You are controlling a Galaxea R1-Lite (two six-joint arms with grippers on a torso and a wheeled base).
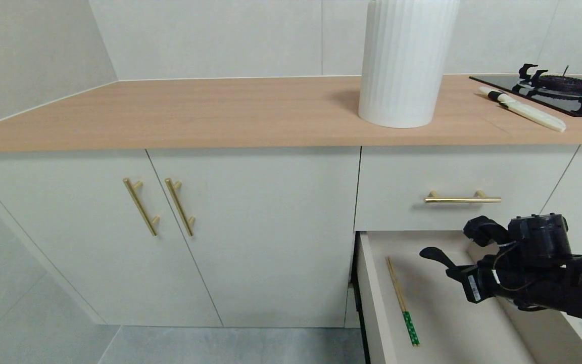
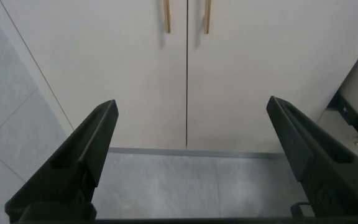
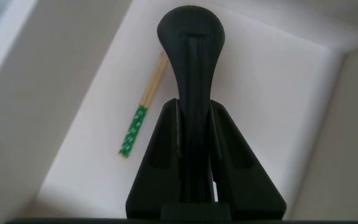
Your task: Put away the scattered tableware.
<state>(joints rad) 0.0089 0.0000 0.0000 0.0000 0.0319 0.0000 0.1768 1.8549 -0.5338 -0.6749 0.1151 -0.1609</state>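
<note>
Chopsticks [image 1: 402, 302]: flat in the open drawer [image 1: 372, 288], along its left wall; light, thin, stiff.
Knife [image 1: 523, 108]: on the tabletop [image 1: 220, 111] by the hob [image 1: 564, 86]; rigid, probably light, best pinched across its middle.
Right tool [image 1: 431, 254]: fingers closed on a black spoon, over the drawer beside the chopsticks.
Left tool [image 2: 191, 111]: fingers apart, empty, facing the cupboard doors [image 2: 260, 68].

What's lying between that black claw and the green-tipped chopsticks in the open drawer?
A black spoon: held in the right gripper, it juts out towards the chopsticks, as the head view shows.
</note>
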